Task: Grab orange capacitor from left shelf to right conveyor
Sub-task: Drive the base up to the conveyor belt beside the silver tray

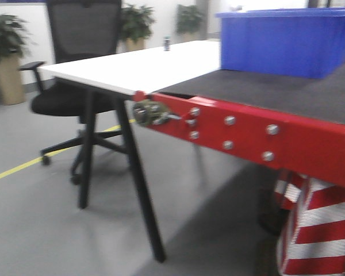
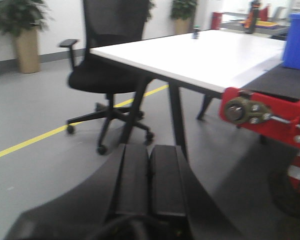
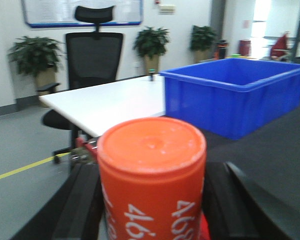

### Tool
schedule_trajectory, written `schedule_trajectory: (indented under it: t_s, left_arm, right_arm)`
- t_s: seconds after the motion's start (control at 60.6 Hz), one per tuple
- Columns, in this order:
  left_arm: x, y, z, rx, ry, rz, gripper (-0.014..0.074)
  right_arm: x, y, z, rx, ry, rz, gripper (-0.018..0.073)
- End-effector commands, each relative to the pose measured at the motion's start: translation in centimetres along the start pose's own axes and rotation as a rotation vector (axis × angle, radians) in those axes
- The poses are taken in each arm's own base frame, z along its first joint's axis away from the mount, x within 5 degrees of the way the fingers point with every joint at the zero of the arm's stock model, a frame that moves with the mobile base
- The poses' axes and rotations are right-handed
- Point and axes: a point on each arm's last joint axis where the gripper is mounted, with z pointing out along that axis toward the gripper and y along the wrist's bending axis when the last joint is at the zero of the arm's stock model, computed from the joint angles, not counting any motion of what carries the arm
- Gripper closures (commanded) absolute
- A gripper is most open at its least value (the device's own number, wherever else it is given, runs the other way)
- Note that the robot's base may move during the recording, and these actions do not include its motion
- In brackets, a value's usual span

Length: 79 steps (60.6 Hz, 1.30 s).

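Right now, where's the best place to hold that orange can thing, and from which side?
Grip the orange capacitor around its straight round wall, below the flat cap, coming from both sides. It stands upright, and the right end effector flanks it that way.

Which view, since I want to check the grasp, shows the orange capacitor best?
The right wrist view: the orange capacitor fills the foreground, upright, flanked by the fingers of the right pincer. The front view and the left wrist view show none of it; in the latter the left pincer is shut and empty.
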Motion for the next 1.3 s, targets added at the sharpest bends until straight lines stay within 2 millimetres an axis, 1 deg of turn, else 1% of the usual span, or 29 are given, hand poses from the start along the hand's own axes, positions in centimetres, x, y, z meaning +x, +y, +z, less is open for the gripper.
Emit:
schedule_trajectory:
  t_s: [0.0, 1.287]
  left_arm:
    - [-1.02, -0.01, -0.15, 0.003, -0.103, -0.004, 0.0723]
    - [-1.02, -0.01, -0.15, 0.003, -0.103, -0.004, 0.0723]
  right_arm:
    - [-1.59, 0.19, -0.06, -0.012, -0.101, -0.01, 0.0493]
    - [-1.59, 0.19, -0.06, -0.012, -0.101, -0.01, 0.0493]
